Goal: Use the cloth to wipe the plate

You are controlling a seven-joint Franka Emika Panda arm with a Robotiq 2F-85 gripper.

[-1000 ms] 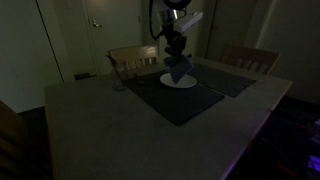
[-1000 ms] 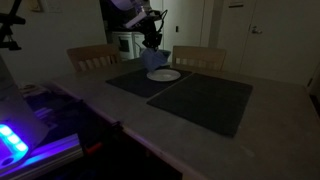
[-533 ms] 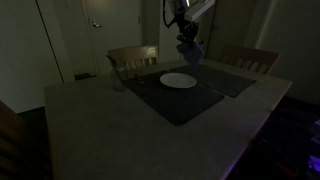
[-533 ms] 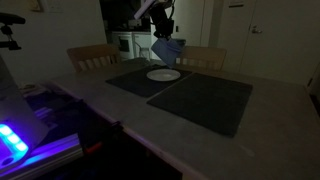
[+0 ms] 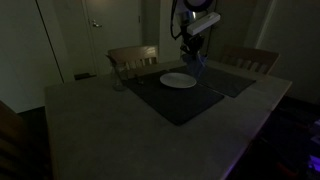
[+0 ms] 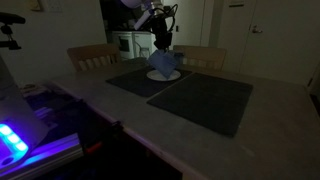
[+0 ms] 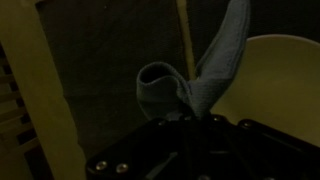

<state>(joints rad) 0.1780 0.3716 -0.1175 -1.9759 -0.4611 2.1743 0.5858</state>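
Note:
A white round plate [image 5: 177, 80] lies on a dark placemat [image 5: 175, 100] at the far side of the table. It also shows in the wrist view [image 7: 272, 85], and only its rim [image 6: 172, 76] shows under the cloth in an exterior view. My gripper [image 5: 192, 46] [image 6: 161, 43] is shut on a blue-grey cloth [image 5: 196, 64] [image 6: 163, 66] that hangs down from it. The cloth [image 7: 215, 70] dangles at the plate's far edge, partly over the placemat. The fingertips are dark and mostly hidden in the wrist view [image 7: 195, 118].
A second dark placemat [image 5: 232, 80] lies beside the first. Wooden chairs [image 5: 133, 58] [image 5: 250, 58] stand at the table's far side. A small glass [image 5: 118, 82] stands near the placemat's corner. A device with blue lights [image 6: 20, 135] sits off the table.
The cloth hung over the plate a second ago, then was lifted high above it. Now the gripper has come back down with the cloth hanging at the plate's far edge.

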